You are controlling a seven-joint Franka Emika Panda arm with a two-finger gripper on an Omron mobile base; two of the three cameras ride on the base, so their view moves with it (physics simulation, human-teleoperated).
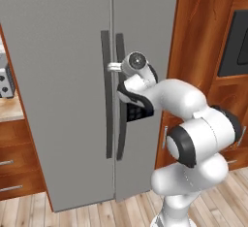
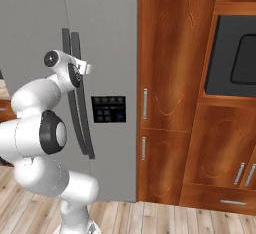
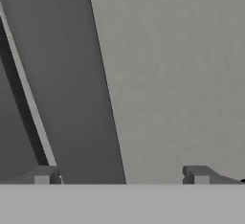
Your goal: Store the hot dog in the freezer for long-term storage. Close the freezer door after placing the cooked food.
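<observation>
With the tool (image 3: pixel 122 175) open astride its rigid dark handle (image 3: pixel 72 84), the freezer door (image 1: pixel 140 37) is judged heavy, best gripped mid-bar.

Both grey doors of the freezer (image 1: pixel 72 100) stand shut, a flat wall across the left base view's centre. The pincer (image 1: pixel 114 67) sits against the freezer door (image 1: pixel 140 27) at its dark handle (image 1: pixel 121 124); in the hand view that handle runs between the spread fingertips (image 3: pixel 198 174). Wooden cabinets (image 2: pixel 170 88) block the right; floor (image 2: pixel 165 218) below lies open.
</observation>
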